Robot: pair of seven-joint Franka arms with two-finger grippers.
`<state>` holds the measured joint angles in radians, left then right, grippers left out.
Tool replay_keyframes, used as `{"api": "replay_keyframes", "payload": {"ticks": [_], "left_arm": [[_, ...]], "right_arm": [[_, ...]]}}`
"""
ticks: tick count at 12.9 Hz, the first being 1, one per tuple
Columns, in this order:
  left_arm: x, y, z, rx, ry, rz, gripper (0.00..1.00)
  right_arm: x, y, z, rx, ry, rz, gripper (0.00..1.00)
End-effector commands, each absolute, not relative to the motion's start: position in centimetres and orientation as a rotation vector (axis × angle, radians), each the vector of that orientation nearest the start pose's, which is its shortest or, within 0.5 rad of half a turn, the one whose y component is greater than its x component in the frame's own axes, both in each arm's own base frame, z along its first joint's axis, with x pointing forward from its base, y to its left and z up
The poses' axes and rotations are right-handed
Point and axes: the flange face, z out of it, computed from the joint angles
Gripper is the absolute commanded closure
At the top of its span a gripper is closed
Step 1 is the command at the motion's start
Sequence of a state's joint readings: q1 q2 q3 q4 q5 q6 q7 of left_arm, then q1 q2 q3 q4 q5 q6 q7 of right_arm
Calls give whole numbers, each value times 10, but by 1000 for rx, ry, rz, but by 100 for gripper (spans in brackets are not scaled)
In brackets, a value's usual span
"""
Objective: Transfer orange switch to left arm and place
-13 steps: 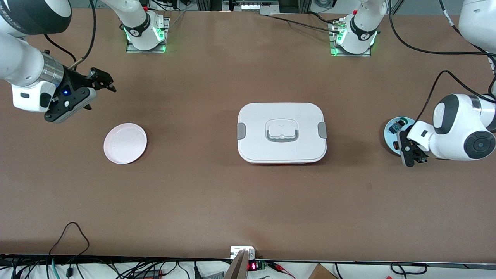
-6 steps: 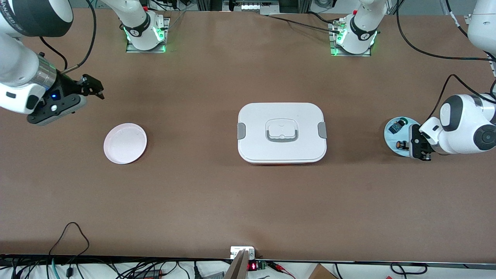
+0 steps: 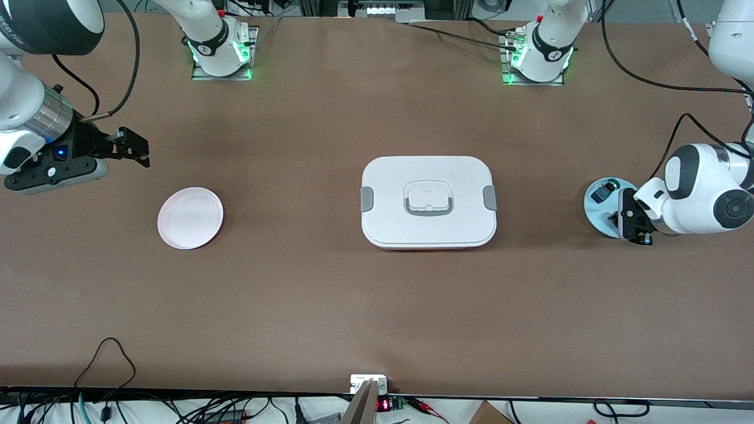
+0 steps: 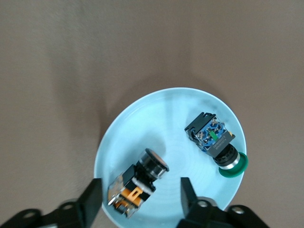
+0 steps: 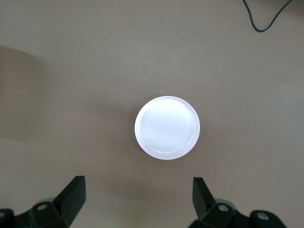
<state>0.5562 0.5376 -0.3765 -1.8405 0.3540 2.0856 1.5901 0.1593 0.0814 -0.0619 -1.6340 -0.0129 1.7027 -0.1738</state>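
Orange switch [image 4: 137, 184]: tiny push-button; translucent orange block body, black barrel, round dark cap. Lies on its side in the blue plate, between the left end effector's fingers, no contact visible.
Blue switch [image 4: 214, 139]: black-and-blue block, green round end; lies in the same plate, apart from the orange switch.
Blue plate [image 4: 156, 118]: small, round, pale blue, glossy, with raised rim; at the left arm's end of the surface.
Pink plate [image 3: 190, 217]: small, round, pale pink, smooth; at the right arm's end of the surface.
Box [image 3: 428, 201]: large, white, rounded-rectangular, lidded; grey clip at each short side, grey recessed handle on top; mid-surface, between the two plates, well apart from both.
Left end effector [image 4: 140, 202]: black, two fingers, spread wide, low over the blue plate and straddling the orange switch; holds nothing that shows.
Right end effector [image 5: 137, 197]: black, two fingers, spread wide, holding nothing; in the air over bare surface near the pink plate.
Arms: white jointed shells with black joints; green lights at both bases.
Writing: none legible on switches or box.
Surface [image 3: 330, 306]: matte brown, plain; cables and small electronics along the edge nearest the front camera.
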Motion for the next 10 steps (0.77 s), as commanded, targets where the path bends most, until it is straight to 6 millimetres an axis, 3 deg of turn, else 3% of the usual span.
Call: {"api": "replay_keyframes", "payload": {"ticks": [1,6,9,10], "left_arm": [[615,121,280,-2223,2336,424,1],[618,117,363,-2573,1862,577,1],[618,84,411,-2731,1557,582,1],[613,74,437,-2788,1431,542,1]], "right_arm": [[588,56,563,-3144,-408,6,0],[595,60,559,-3160,-410,-45,0],[596,58,558,-3159,-403,-45,0],[596,59,558,-3158,-400,-45,0]]}}
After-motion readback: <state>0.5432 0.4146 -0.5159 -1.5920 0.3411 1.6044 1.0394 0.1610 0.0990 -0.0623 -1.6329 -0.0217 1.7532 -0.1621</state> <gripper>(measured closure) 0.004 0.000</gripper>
